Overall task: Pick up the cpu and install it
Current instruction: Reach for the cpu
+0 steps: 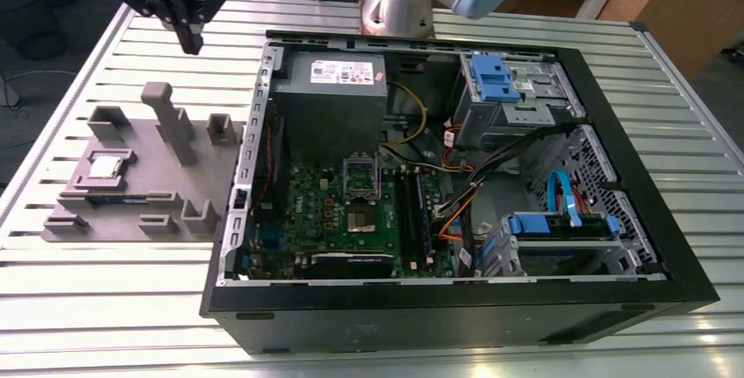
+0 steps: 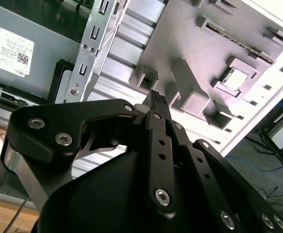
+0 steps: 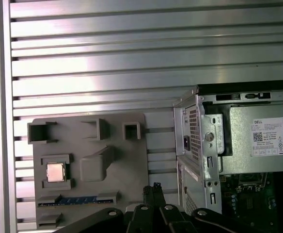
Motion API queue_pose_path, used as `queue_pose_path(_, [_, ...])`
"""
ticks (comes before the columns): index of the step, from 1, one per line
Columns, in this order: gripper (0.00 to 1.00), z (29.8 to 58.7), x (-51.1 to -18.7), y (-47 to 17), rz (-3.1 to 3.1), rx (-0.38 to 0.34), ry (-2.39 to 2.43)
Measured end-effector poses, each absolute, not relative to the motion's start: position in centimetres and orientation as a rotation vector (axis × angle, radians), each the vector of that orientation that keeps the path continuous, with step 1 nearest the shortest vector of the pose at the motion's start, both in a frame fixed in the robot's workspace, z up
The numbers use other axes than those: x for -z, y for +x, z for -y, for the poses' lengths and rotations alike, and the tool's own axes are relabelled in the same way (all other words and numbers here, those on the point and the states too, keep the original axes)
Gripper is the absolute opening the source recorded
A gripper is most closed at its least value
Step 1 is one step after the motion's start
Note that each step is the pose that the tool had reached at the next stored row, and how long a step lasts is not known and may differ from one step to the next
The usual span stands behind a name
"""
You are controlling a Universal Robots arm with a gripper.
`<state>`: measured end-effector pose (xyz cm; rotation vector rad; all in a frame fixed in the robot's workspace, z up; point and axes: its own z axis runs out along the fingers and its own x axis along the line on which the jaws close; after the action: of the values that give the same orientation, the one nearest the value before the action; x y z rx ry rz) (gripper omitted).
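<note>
Gripper [image 1: 190,45]: one, hung empty, fingers together, exterior view's upper left.
Cpu [image 1: 108,165]: one, sat on the single grey fixture [image 1: 145,199], left of frame.
Computer case [image 1: 465,304]: one, open.

The exterior view's top edge cuts off the arm [image 1: 395,8] and the claw's [image 1: 190,45] upper part.
</note>
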<state>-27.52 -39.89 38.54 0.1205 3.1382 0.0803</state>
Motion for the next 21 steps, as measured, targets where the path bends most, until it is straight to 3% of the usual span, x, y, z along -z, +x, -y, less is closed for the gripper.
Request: queue_pose_path(21, [0.1,39.9,-38.54,-27.99,-3.138,-0.08,0.12])
